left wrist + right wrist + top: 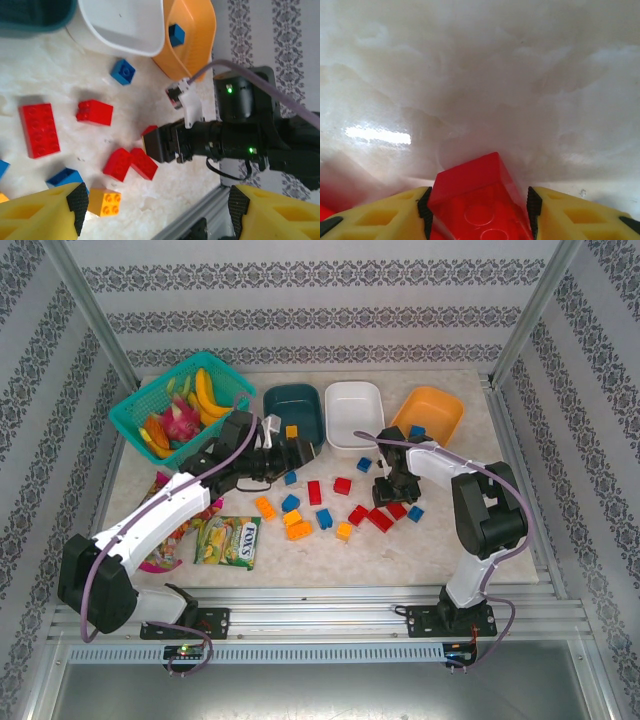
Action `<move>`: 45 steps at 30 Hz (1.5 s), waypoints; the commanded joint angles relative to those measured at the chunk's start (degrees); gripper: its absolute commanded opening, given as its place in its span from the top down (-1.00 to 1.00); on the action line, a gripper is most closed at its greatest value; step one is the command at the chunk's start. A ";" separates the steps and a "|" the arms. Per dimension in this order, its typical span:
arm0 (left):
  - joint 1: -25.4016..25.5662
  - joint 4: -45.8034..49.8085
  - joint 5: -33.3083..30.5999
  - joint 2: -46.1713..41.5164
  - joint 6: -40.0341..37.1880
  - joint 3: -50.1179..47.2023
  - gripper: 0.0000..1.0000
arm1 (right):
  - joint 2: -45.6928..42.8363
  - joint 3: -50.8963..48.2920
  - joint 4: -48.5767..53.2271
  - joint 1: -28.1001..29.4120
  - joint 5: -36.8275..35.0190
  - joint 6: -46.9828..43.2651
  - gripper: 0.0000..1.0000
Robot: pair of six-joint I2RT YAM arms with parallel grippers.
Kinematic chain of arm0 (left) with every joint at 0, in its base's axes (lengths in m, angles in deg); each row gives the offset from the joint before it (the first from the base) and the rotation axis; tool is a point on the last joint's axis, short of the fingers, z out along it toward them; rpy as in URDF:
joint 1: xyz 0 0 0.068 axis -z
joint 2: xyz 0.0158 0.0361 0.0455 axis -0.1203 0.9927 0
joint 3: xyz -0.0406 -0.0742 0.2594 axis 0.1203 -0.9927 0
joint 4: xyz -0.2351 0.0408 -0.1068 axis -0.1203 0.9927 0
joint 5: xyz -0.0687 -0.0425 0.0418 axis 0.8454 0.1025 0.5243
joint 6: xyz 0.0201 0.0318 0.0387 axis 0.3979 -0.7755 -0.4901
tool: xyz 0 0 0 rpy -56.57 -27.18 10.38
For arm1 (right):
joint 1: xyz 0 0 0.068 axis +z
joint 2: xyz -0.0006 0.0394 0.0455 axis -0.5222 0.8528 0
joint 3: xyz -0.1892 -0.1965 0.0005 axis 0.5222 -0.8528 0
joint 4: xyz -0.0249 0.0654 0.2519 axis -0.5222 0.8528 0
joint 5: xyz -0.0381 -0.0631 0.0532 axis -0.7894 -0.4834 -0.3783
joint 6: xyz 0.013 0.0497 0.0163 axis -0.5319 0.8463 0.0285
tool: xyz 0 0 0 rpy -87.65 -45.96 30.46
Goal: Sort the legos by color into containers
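Right claw [384, 496] is closing around a red lego [470, 182] lying on the desk [480, 540] among other legos [314, 492] in red, blue and orange, while the left claw [296, 448] hangs open beside the dark teal tub [278, 400]; the white tub [355, 390] and orange tub [440, 400] stand alongside, further right

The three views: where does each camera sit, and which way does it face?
Top external: above and behind the arms, looking down on the table; the left arm and right arm show.
Left wrist: on the left arm, facing across the table toward the right arm; its yellow fingers show below.
Right wrist: low over the table, facing a red brick between its fingers.
Shared: top external and left wrist both show the orange tub holding a blue brick.
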 commanded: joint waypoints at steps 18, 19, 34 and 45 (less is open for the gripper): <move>1.12 1.65 2.70 0.31 1.38 2.25 -0.57 | -7.29 8.97 1.94 1.64 -5.13 2.94 0.39; 0.78 2.22 2.27 1.16 1.26 3.91 -0.57 | -7.20 11.44 1.86 2.01 -4.59 3.65 0.40; -6.02 3.21 -4.14 16.06 -1.30 18.87 -0.55 | 24.58 48.05 -2.69 0.67 0.02 6.85 0.43; -7.22 9.78 -9.18 12.61 -0.57 14.75 -0.53 | 38.40 63.88 3.38 -1.23 3.45 10.87 0.05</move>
